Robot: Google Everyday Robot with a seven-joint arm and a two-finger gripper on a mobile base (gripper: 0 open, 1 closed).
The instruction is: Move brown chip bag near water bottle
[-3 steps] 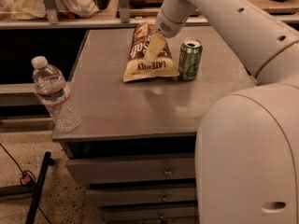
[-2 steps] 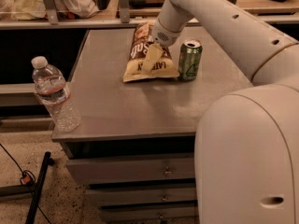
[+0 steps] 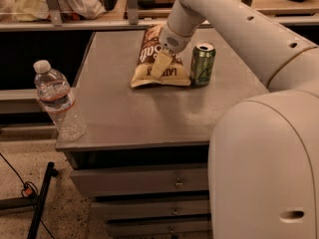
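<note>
The brown chip bag [image 3: 149,49] lies on the grey table [image 3: 149,108] at the back middle, its dark brown part to the rear and its cream-yellow end toward me. My gripper [image 3: 161,63] reaches down from the white arm [image 3: 219,14] and rests on the bag's middle, covering part of the print. The water bottle [image 3: 59,102] stands upright at the table's front left corner, well apart from the bag.
A green soda can [image 3: 203,63] stands upright just right of the bag, close to my gripper. My white base [image 3: 269,168] fills the front right. Drawers [image 3: 144,183] sit under the tabletop. A shelf with cloth bundles [image 3: 60,1] runs behind the table.
My gripper has shifted slightly down and to the left over the bag. The bag, the can and the bottle have stayed in place.
</note>
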